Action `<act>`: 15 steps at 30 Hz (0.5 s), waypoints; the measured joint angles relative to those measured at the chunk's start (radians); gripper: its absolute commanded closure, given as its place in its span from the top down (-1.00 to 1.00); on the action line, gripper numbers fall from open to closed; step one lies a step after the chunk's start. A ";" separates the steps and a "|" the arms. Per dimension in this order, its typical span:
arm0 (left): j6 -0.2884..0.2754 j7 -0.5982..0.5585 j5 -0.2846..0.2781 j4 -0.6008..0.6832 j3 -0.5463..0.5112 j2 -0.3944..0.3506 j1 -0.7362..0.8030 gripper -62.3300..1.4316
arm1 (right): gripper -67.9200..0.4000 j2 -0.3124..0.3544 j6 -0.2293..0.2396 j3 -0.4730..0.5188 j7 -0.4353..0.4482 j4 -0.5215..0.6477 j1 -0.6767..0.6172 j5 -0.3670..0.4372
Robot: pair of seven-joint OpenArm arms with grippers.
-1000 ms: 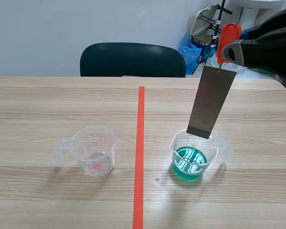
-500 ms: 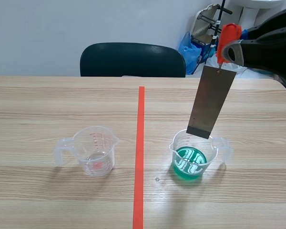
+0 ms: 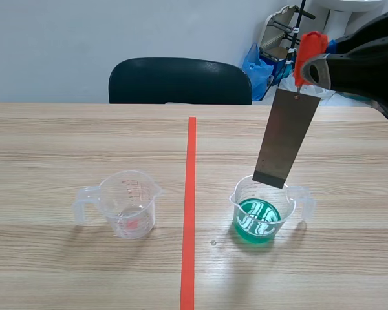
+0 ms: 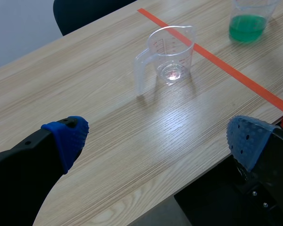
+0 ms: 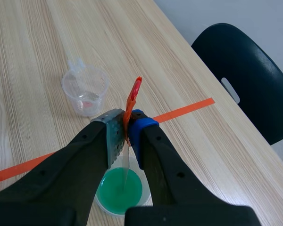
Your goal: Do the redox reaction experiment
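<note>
**Item 1. Right hand** [image 3: 308, 70], upper right of the frame. It is clamped on the orange-red handle [image 3: 310, 46] of a grey metal plate [image 3: 286, 139]. In its own wrist view both pads [image 5: 114, 134] press the handle's flat sides.

**Item 2. Metal plate.** It hangs aslant from the handle, right of centre, with its lower end swung toward the frame's left. Its lower edge stands over the mouth of the green cup, about level with the rim. It looks to be above the liquid, though I cannot be sure it is dry.

**Item 3. Green cup** [image 3: 264, 213], lower right of centre, just right of the tape line [image 3: 191, 194]. It is a clear measuring cup holding green liquid.

**Item 4. Empty cup** [image 3: 126, 205], lower left, well apart from the green cup. It is clear, with red graduations.

**Item 5. Left hand** [image 4: 156, 140]. Its fingers are spread wide with nothing between them. It is held back at the near edge of the worktop [image 3: 64, 142], with the empty cup ahead of it.

**Item 6. Chair** [image 3: 180, 81], upper centre, behind the worktop.

**Hazards, as judged from here:**
- The plate is tilted and wide for that mouth, so a straight descent could catch a corner on the rim.
- The cup is light and nothing steadies it, so such a knock could tip it and spill green liquid.
- The grip is on the thin handle alone, so the plate may swing or twist, or slip and splash.
</note>
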 measured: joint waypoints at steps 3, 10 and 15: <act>-0.006 0.000 0.000 0.000 0.000 -0.019 0.000 1.00 | -0.97 0.000 0.000 0.000 0.004 0.000 0.000 0.000; -0.014 0.017 -0.022 0.000 0.052 -0.106 -0.019 1.00 | -0.97 0.000 0.000 0.000 0.007 0.000 0.000 0.000; -0.014 0.026 -0.019 0.000 0.113 -0.173 -0.080 1.00 | -0.97 0.000 0.000 0.000 0.010 0.000 0.000 0.000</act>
